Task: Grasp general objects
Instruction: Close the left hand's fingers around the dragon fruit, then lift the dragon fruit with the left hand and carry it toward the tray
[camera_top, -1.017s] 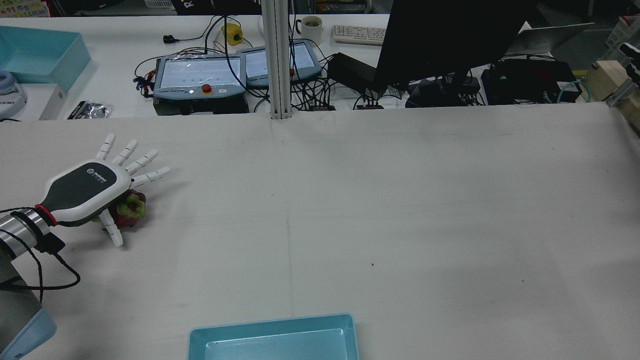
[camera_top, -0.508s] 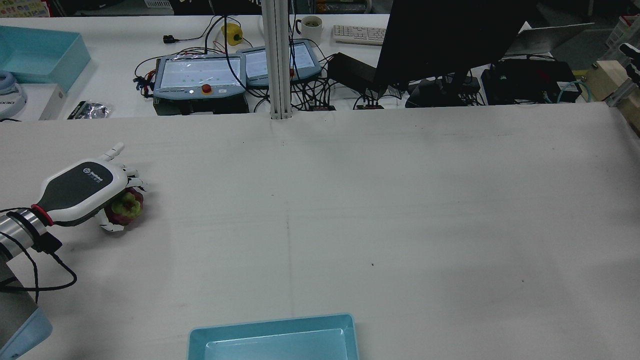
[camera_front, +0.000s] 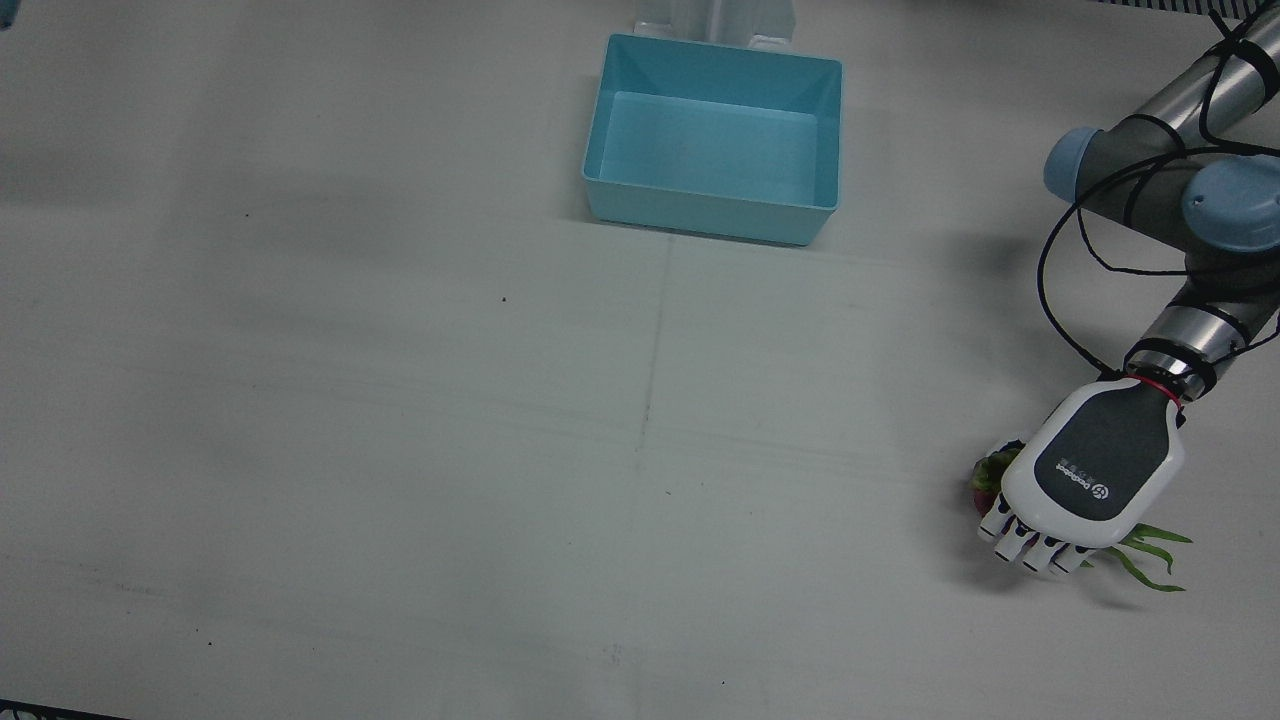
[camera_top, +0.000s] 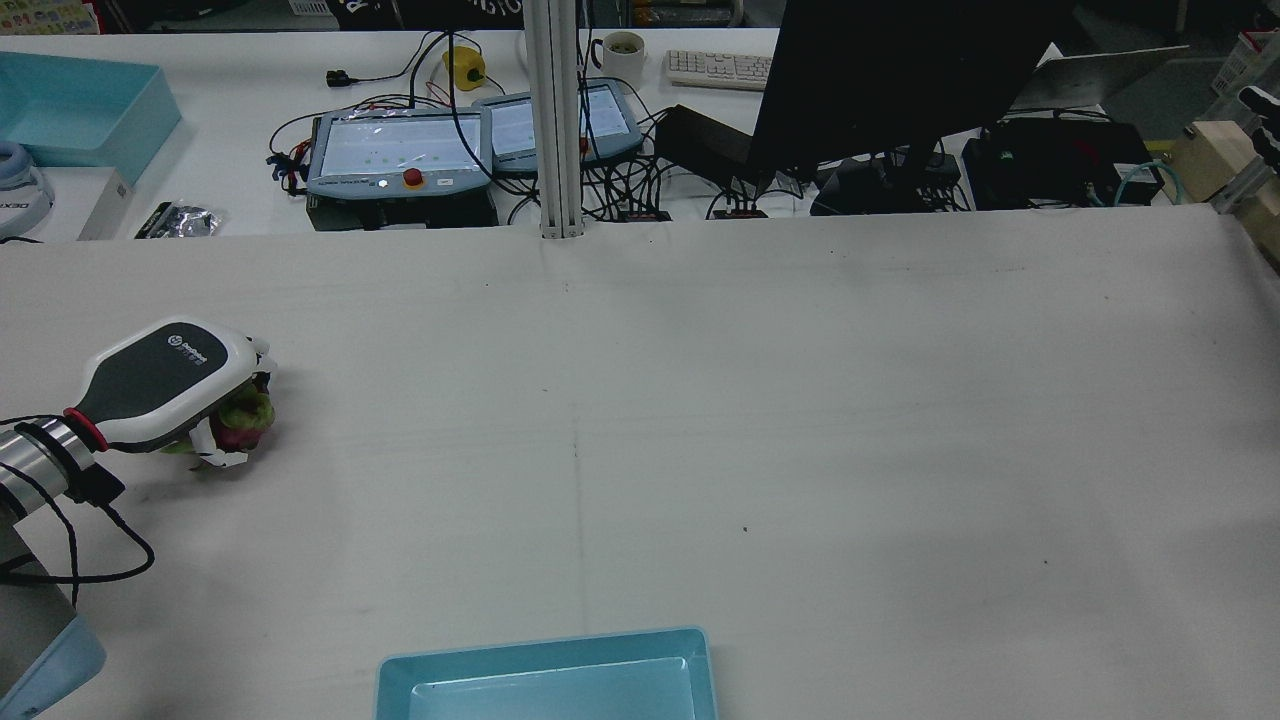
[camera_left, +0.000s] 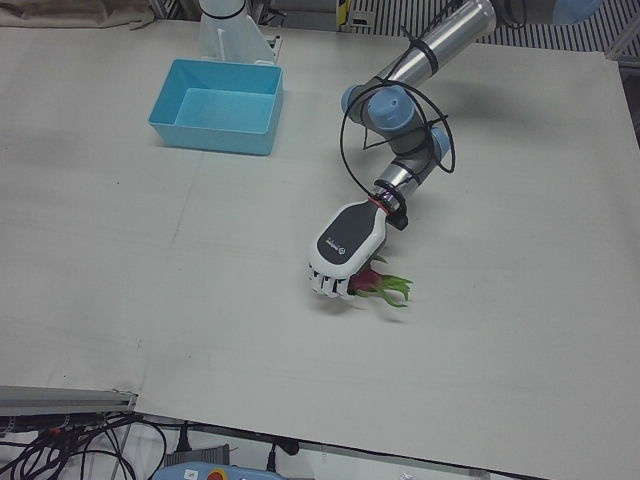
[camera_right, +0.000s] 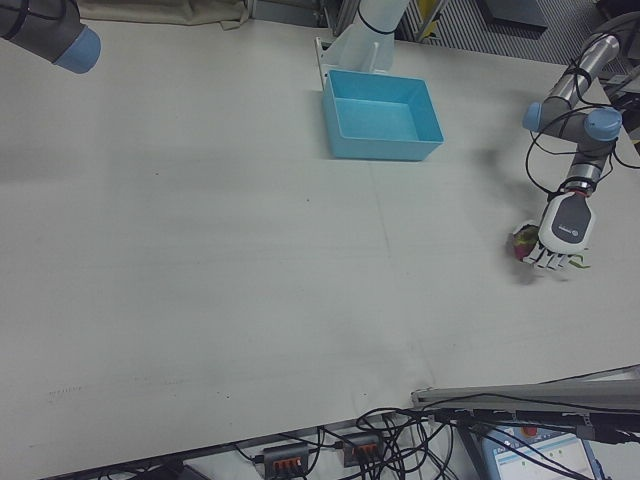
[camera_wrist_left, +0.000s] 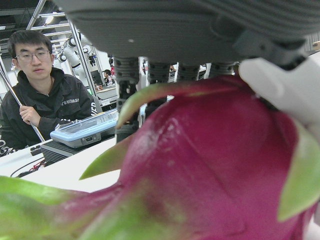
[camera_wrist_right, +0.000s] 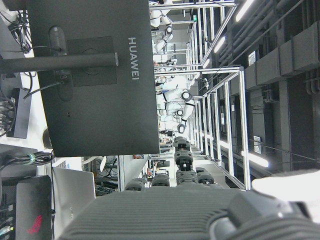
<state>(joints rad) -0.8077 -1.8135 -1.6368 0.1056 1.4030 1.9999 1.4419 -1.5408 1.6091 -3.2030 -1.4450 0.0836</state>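
Fruit: a magenta dragon fruit (camera_wrist_left: 210, 170) with green scales fills the lower and right frame, very close to the lens.
Hand: the left hand (camera_wrist_left: 200, 30) spans the top edge, dark underside; fingers (camera_wrist_left: 127, 80) come down behind the fruit, a white part (camera_wrist_left: 285, 90) presses on its upper right.
Background, left: a man in glasses and black jacket (camera_wrist_left: 42, 95); a grey-blue pendant (camera_wrist_left: 85, 131) on a table.

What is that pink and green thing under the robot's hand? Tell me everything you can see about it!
It looks like a dragon fruit: a deep magenta, smooth-skinned body with green leafy scales, some trailing out long and thin past the hand. It sits on the white table, mostly hidden beneath the left hand, whose fingers are curled down around it. Whether it is real or a plastic toy cannot be told.
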